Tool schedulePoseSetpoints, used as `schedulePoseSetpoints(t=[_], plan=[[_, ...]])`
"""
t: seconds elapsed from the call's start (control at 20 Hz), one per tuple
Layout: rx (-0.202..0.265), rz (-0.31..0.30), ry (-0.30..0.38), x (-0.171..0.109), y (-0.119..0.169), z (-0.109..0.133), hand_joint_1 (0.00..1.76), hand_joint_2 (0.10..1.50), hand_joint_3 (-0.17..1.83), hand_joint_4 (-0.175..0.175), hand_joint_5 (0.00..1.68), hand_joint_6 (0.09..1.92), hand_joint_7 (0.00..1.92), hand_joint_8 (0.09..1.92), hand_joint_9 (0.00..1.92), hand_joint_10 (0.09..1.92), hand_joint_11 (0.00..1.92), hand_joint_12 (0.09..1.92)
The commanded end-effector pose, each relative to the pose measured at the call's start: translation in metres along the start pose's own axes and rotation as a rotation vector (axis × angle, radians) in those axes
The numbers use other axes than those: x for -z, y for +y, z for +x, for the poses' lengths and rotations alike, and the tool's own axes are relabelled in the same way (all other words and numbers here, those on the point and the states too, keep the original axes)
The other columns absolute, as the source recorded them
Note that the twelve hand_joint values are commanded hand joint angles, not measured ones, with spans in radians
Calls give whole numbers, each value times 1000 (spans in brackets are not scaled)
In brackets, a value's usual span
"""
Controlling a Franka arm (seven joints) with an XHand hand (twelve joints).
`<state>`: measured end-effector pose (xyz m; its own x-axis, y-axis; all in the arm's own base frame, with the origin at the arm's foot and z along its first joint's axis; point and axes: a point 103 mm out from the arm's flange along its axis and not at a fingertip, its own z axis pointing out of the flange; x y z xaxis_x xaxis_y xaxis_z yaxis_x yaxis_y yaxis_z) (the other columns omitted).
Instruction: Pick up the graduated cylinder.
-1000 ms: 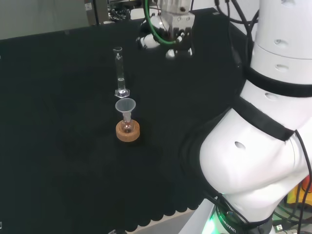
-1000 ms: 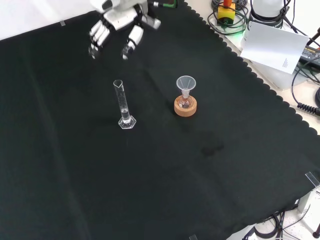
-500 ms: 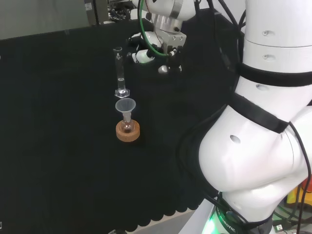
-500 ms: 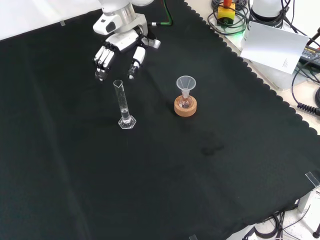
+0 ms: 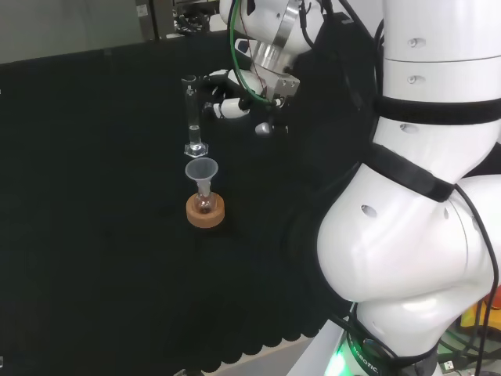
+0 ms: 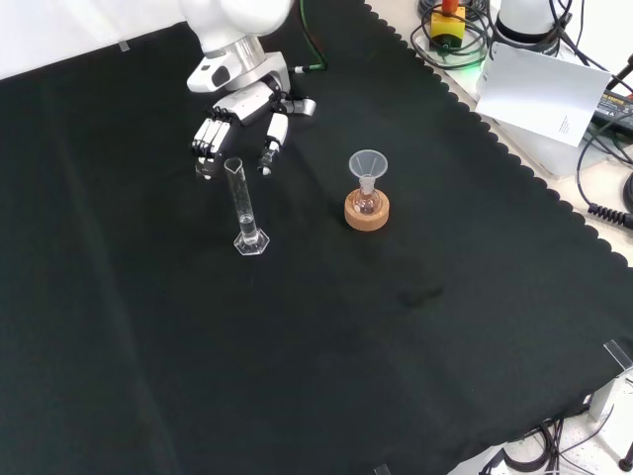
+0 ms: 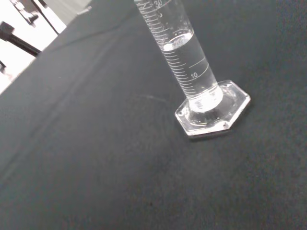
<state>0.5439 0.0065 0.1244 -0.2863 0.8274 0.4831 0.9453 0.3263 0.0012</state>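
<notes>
Cylinder [image 6: 243,206] stands upright beside the funnel [image 6: 367,163]; you have the hand [image 6: 240,112] open just behind its rim, fingers spread ready to enclose it.

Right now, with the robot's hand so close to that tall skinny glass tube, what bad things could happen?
1. The graduated cylinder is tall on a small base. If the open hand bumps its top, it may tip over.
2. It holds clear liquid, so a tip would likely spill onto the black cloth.
3. The funnel on the flask in the cork ring stands nearby and could be knocked.
</notes>
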Motion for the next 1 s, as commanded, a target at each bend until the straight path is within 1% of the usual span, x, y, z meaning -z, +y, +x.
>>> schedulePoseSetpoints(t=[0.05, 0.25, 0.4, 0.7, 0.9, 1.0], plan=[[42, -30, 114, -10, 9, -7, 795, 1043, -175, -62, 416, 87, 339, 665, 519, 582, 322, 1326], [63, -32, 162, -15, 14, -9, 772, 1015, -175, -61, 420, 87, 346, 662, 550, 590, 332, 1330], [76, -22, 196, -20, 18, -9, 841, 1013, -175, -60, 420, 87, 351, 658, 565, 588, 342, 1329], [95, -47, 288, -33, 26, -8, 883, 1016, -175, -57, 431, 87, 378, 652, 590, 575, 353, 1319], [103, -64, 329, -37, 28, -9, 888, 1011, -175, -56, 447, 87, 415, 636, 621, 552, 379, 1306], [116, -67, 339, -40, 30, -6, 890, 1007, -175, -55, 452, 87, 429, 634, 634, 547, 390, 1304]])
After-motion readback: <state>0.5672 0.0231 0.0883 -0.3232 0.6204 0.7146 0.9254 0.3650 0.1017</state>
